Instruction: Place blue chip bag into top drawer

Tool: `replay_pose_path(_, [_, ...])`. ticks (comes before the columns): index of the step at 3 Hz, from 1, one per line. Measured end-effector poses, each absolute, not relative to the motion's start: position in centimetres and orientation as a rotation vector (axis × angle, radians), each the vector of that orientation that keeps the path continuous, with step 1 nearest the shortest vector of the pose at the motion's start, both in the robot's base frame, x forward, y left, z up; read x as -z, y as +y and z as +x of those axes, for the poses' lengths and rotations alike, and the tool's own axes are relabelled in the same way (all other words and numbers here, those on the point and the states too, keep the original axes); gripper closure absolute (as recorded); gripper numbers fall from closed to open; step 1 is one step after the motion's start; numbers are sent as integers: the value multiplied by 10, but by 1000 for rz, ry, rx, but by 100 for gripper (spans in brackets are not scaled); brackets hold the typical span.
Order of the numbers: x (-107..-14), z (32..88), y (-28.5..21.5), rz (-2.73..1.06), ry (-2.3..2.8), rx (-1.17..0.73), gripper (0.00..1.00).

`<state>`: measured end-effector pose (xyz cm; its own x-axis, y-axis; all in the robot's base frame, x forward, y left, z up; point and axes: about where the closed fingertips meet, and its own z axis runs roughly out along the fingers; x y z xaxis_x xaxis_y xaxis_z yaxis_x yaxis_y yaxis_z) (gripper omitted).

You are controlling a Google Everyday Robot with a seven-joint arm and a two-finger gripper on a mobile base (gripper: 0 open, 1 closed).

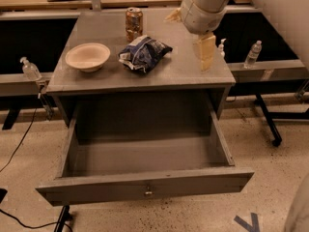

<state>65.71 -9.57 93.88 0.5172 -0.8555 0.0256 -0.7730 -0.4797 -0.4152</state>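
The blue chip bag (144, 53) lies crumpled on the grey cabinet top (179, 70), near its middle. The top drawer (145, 183) below is pulled wide open and is empty inside, with a small round knob (147, 193) at the centre of its front panel. My gripper (203, 53) hangs pointing down over the right part of the cabinet top. It is to the right of the bag, apart from it, and holds nothing that I can see.
A beige bowl (87, 56) sits left of the bag and an orange-brown can (133, 23) stands behind it. Plastic bottles stand on side ledges at the right (253, 53) and left (30, 69). A black stand leg (268, 124) and cables lie on the speckled floor.
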Motion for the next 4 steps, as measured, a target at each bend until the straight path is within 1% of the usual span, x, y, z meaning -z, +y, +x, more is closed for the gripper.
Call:
replay_pose_path(1, [-931,670,-70,-2479,1137,332,0])
replay_pose_path(2, [-909,686,-12,-2560,776,280,0])
replay_pose_path(3, [-894,703,19,-2587,659,287,0])
replay_pose_path(4, [-878,729,38,-2605,629,331,0])
